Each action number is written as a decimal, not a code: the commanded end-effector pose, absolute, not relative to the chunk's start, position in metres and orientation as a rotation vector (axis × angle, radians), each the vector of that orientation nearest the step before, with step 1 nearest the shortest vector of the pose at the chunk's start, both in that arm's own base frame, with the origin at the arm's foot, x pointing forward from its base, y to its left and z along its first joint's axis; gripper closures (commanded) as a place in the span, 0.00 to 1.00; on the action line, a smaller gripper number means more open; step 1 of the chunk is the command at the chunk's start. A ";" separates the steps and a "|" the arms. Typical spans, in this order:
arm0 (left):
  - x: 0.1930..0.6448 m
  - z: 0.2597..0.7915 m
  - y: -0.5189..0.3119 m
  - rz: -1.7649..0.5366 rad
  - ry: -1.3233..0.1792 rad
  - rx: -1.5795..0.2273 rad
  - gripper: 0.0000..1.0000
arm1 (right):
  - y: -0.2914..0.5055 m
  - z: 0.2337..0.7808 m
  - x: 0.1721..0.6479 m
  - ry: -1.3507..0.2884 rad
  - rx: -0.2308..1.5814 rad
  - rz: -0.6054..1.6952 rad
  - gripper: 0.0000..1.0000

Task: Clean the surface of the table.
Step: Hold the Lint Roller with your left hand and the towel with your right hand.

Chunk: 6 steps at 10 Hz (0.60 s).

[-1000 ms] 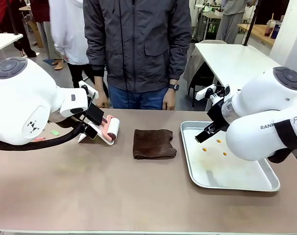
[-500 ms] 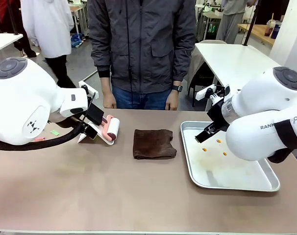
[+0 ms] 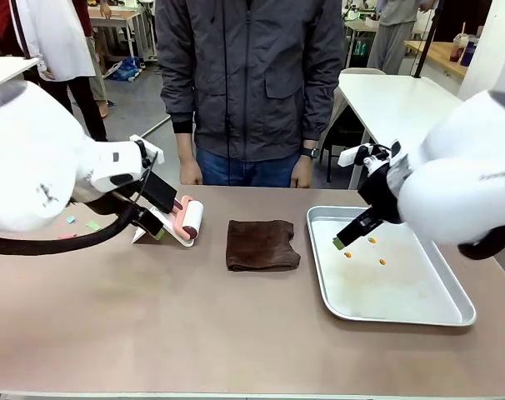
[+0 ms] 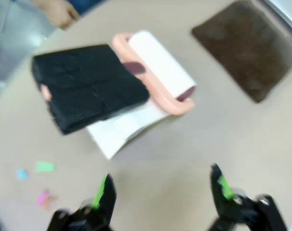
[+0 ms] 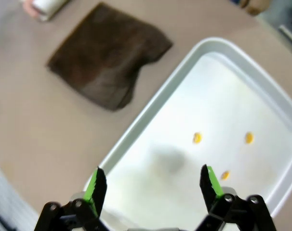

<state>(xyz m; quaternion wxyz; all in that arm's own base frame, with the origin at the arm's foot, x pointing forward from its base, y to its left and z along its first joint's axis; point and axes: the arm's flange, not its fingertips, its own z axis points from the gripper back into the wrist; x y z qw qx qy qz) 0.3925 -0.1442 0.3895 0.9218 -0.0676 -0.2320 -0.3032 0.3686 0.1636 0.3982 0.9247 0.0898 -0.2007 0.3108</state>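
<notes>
The brownish table (image 3: pixel 194 325) carries a folded brown cloth (image 3: pixel 262 244) at its middle. Left of it lie a pink-handled lint roller (image 3: pixel 189 221) and its white stand. My left gripper (image 3: pixel 155 208) hovers open just left of the roller. From the left wrist the open gripper (image 4: pixel 161 183) hangs above bare table, short of a black foam block (image 4: pixel 90 86), the roller (image 4: pixel 158 72) and the cloth (image 4: pixel 245 43). My right gripper (image 3: pixel 352 229) is open over the left edge of a metal tray (image 3: pixel 402 315); in its own view the gripper (image 5: pixel 152 177) spans the tray's rim (image 5: pixel 151 110).
Three orange crumbs (image 5: pixel 197 138) lie in the tray. Small coloured paper scraps (image 4: pixel 45 167) dot the table near its left end (image 3: pixel 92 225). A person in a dark jacket stands at the far edge, hands (image 3: pixel 188 172) hanging just behind it. The near half of the table is bare but for the tray.
Both arms have shifted, their bodies rising in the picture, while the grippers stay open near the same spots. The person has stepped slightly to the right.
</notes>
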 end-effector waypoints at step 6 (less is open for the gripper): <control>0.362 0.475 0.066 -0.414 -0.452 -0.560 0.00 | 0.048 0.469 0.338 -0.230 0.687 0.198 0.00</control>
